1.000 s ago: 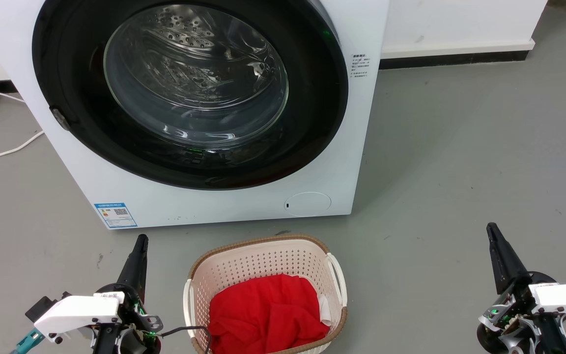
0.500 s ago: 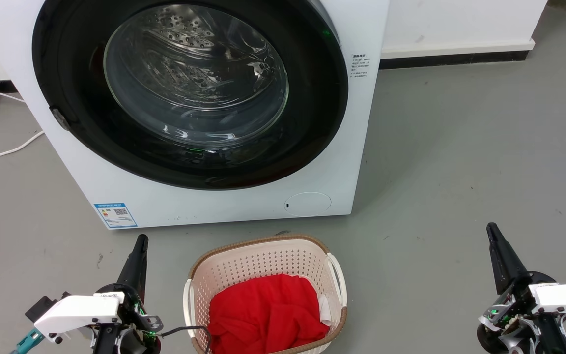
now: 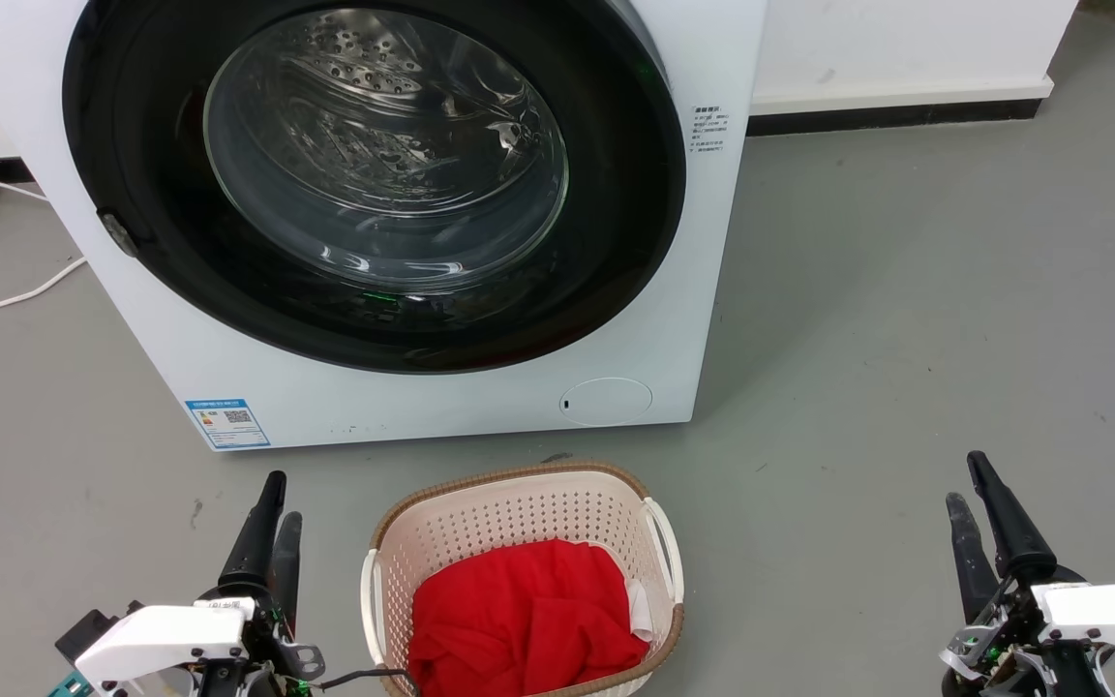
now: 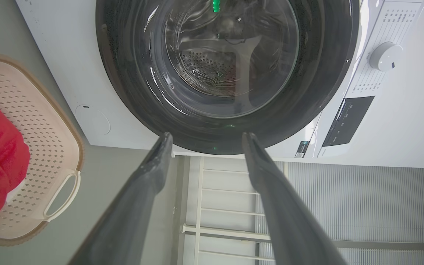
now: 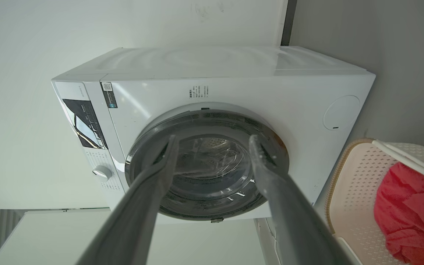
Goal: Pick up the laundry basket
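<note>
The laundry basket (image 3: 509, 508) is cream-white and perforated, with a brown woven-look rim and white side handles. It sits on the grey floor just in front of the washing machine and holds red cloth (image 3: 524, 620). My left gripper (image 3: 279, 496) stands open beside the basket's left side, apart from it. My right gripper (image 3: 966, 479) stands open well to the basket's right. The basket (image 4: 46, 147) lies at the left of the left wrist view, away from the left gripper (image 4: 204, 138). It also shows as the basket (image 5: 355, 176) at the right edge of the right wrist view, clear of the right gripper (image 5: 212, 141).
The white washing machine (image 3: 635, 319) with its round dark glass door (image 3: 383, 155) stands close behind the basket. A white cable (image 3: 6, 300) runs over the floor at the far left. Open grey floor (image 3: 906, 319) spreads to the right, up to a white wall base.
Both grippers have gone from shut to open: each now shows two separate fingers. Both have also dropped slightly lower in the head view. The basket has not moved.
</note>
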{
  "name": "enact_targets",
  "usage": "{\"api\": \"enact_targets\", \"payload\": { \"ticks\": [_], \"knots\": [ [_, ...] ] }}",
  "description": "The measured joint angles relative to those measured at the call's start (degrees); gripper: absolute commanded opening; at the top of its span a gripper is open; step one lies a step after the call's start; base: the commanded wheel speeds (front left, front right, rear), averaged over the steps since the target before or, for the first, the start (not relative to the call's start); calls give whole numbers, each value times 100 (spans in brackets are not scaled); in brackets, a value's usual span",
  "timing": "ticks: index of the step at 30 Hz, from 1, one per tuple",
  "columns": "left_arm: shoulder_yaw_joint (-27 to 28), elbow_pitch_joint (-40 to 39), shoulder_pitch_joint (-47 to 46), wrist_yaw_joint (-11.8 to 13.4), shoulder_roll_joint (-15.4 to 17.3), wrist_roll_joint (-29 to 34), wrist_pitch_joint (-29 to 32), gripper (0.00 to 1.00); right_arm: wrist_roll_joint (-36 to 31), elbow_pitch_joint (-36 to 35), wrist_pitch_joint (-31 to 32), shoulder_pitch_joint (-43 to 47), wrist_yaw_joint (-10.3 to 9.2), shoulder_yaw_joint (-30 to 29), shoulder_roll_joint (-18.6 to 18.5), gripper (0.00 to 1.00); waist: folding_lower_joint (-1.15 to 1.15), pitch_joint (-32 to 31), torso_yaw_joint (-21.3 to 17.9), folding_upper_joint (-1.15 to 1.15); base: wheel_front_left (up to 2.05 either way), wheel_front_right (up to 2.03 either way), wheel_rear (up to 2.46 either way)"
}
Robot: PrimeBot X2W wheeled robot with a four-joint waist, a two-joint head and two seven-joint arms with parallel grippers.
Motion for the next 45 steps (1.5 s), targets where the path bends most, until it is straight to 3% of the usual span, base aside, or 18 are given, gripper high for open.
{"api": "enact_targets", "payload": {
  "ticks": [29, 45],
  "knots": [
    [-154, -646, 88, 250, 4, 3169, -722, 100, -3795, -798, -709, 219, -1, 234, 1, 100, 0, 26, -22, 0, 0, 0, 0],
    [-220, -849, 198, 276, 9, 4532, -1025, 100, -5247, -995, -1029, 408, -1, 300, 1, 100, 0, 34, -6, 0, 0, 0, 0]
  ]
}}
